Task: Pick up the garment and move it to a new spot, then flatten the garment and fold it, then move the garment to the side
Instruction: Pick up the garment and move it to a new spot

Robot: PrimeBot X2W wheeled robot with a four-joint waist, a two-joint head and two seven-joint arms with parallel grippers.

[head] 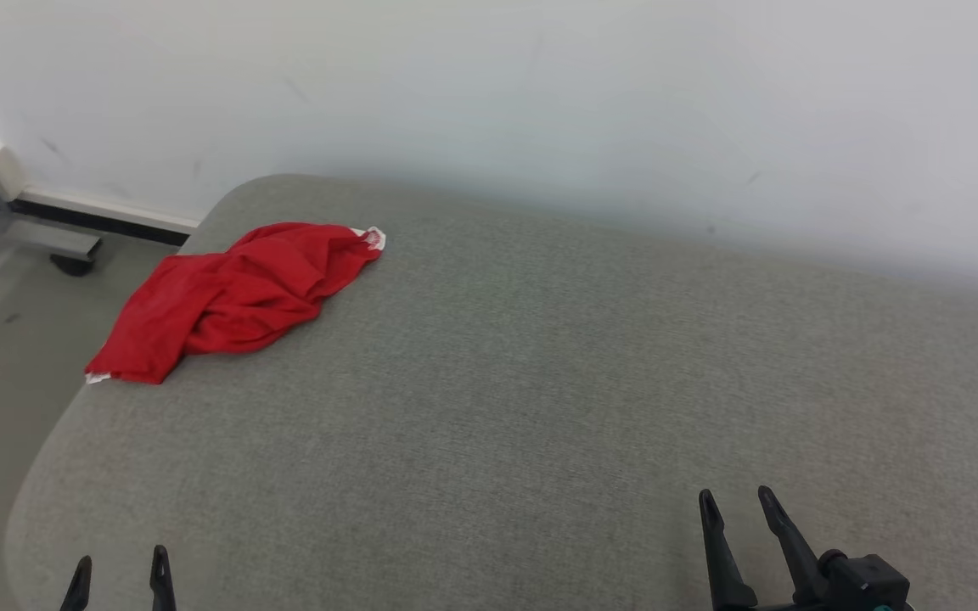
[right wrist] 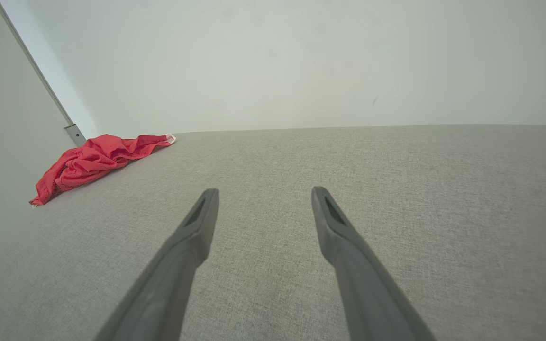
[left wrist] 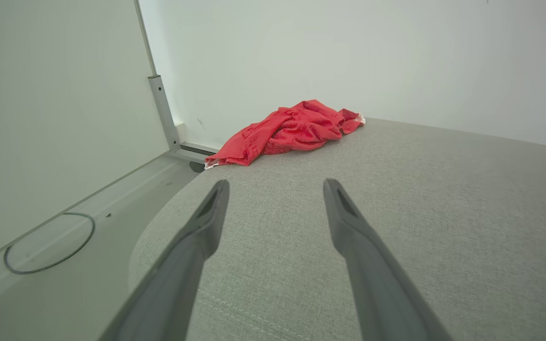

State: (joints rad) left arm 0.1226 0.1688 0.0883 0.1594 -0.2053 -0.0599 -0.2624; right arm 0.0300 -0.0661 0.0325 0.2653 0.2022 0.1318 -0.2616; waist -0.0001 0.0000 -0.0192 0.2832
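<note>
Red garment (head: 234, 297) lies crumpled at the far left corner of the grey fabric surface (head: 540, 382), white trim at both ends.
Left gripper (head: 120, 564) and right gripper (head: 737, 501) stand at the near edge, well apart from it, fingers spread, holding nothing. Left wrist view reveals a floor cable loop (left wrist: 48, 244); head view, a caster (head: 73, 265).

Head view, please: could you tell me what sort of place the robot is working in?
Probably a bare indoor test room: a grey fabric-covered surface against a plain white wall, a metal partition frame on a castor, and one crumpled red garment.
</note>
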